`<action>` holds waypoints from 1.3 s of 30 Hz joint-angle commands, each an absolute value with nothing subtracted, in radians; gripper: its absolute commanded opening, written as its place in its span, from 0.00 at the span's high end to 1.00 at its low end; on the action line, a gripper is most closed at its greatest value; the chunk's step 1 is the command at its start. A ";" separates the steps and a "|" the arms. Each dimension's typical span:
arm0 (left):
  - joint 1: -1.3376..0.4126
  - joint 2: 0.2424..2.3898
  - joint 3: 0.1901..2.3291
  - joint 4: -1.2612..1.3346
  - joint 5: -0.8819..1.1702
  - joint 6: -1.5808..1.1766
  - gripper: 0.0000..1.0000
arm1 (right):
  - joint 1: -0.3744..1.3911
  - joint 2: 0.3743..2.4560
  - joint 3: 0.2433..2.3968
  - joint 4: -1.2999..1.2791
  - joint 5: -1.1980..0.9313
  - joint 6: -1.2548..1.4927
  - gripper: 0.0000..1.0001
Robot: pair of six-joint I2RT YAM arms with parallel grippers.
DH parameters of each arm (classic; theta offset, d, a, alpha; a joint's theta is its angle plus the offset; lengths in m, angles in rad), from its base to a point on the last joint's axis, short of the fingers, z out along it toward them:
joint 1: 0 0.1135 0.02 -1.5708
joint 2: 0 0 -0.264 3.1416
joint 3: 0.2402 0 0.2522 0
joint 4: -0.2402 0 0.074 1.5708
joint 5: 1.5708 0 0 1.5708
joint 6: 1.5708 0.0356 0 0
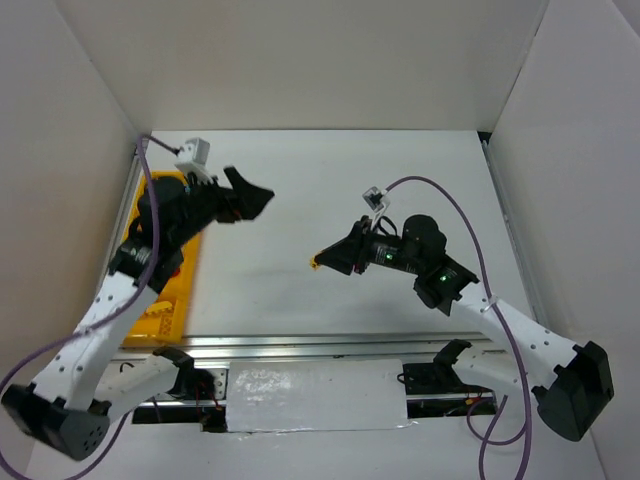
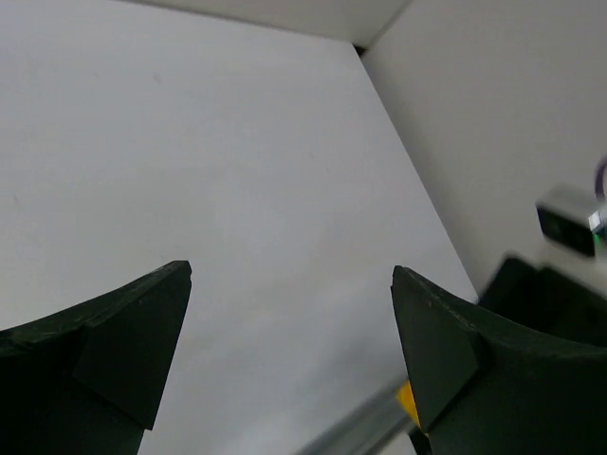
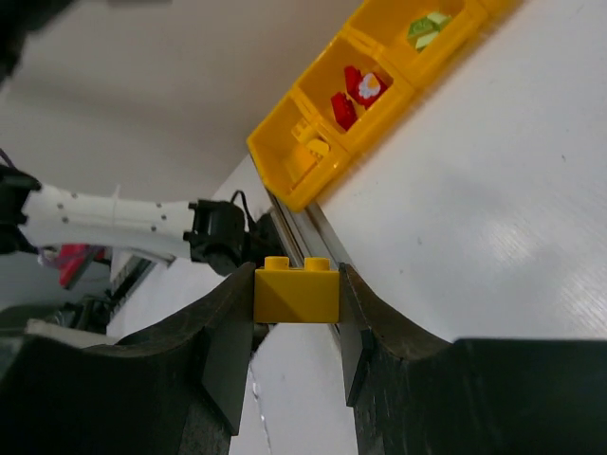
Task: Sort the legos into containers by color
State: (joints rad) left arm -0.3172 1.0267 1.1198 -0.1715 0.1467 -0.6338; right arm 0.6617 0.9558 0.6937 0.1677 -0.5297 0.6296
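Observation:
A yellow lego (image 3: 296, 292) is clamped between the fingers of my right gripper (image 3: 296, 308), studs up, held above the table. From above, that gripper (image 1: 322, 260) hangs over the table's middle with the yellow lego (image 1: 314, 264) at its tip. The yellow-orange tray of containers (image 3: 285, 185) lies along the left edge. Its compartments hold yellow legos (image 3: 308, 152), red legos (image 3: 353, 91) and green legos (image 3: 425, 28). My left gripper (image 1: 250, 188) is open and empty, raised just right of the tray (image 1: 188, 268). Its fingers (image 2: 123, 351) stand wide apart in the left wrist view.
White walls close the table in on three sides. A metal rail (image 1: 330, 345) runs along the near edge by the arm bases. My left arm covers much of the tray in the top view. A sliver of yellow (image 2: 408, 403) shows beside the left gripper's right finger.

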 commanded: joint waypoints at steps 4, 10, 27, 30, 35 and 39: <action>-0.393 0.715 1.028 -0.297 0.113 -0.611 0.00 | 0.678 1.113 0.684 0.368 -0.417 0.862 1.00; -0.393 0.690 1.051 -0.390 0.334 -0.557 0.01 | 0.735 1.287 0.621 0.742 -0.405 1.075 1.00; -0.394 0.350 0.638 0.032 0.551 -0.509 0.01 | 0.830 1.070 0.730 0.326 -0.182 1.086 1.00; -0.396 0.405 0.588 0.162 0.532 -0.491 0.01 | 0.850 1.008 0.762 0.189 -0.106 1.083 1.00; -0.462 0.529 0.584 0.279 0.436 -0.416 0.09 | 0.845 0.956 0.807 0.084 -0.058 1.054 1.00; -0.610 0.580 0.584 0.353 0.293 -0.247 0.06 | 0.809 0.928 0.821 0.048 -0.072 1.042 1.00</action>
